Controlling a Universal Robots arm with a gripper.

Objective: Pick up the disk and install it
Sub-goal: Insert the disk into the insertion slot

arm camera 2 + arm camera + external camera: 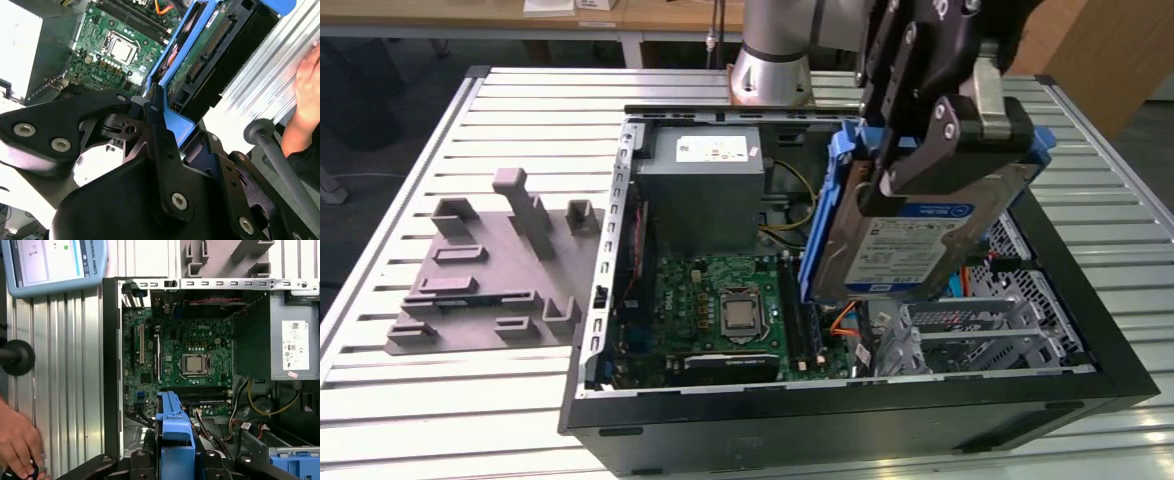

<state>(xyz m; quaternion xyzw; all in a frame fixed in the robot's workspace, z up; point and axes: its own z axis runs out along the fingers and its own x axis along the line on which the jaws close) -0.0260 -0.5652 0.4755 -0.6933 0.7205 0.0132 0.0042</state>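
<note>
1. Gripper (923,180): black, two-fingered, on the arm above the open computer case (854,425). Its fingers are clamped on the disk, one lying across the label face in the exterior view. In the second wrist view a finger (159,130) presses on the blue rail
2. The disk (907,250): silver-grey drive with a white-and-blue label and blue rails (821,225) along its edges. It is held in the air, steeply tilted, over the case's side at the exterior view's right, above the drive cage (987,330). Whether its lower edge touches anything cannot be told. Its green circuit-board side (200,55) shows in the second wrist view
3. Computer case: black, lying open on the slatted metal table (414,400)
4. Motherboard (720,300): green, on the case floor, with the processor socket near its middle
5. Power-supply box (707,185): grey with a white sticker, at the far end of the case, near the arm's base
6. Moulded fixture (480,270): grey, on the table at the exterior view's left, apart from the case
7. Person's hand (17,445): at the table's slats beside the case
8. Tablet (55,262): light-blue frame, lit screen, on the table near the case's corner
</note>
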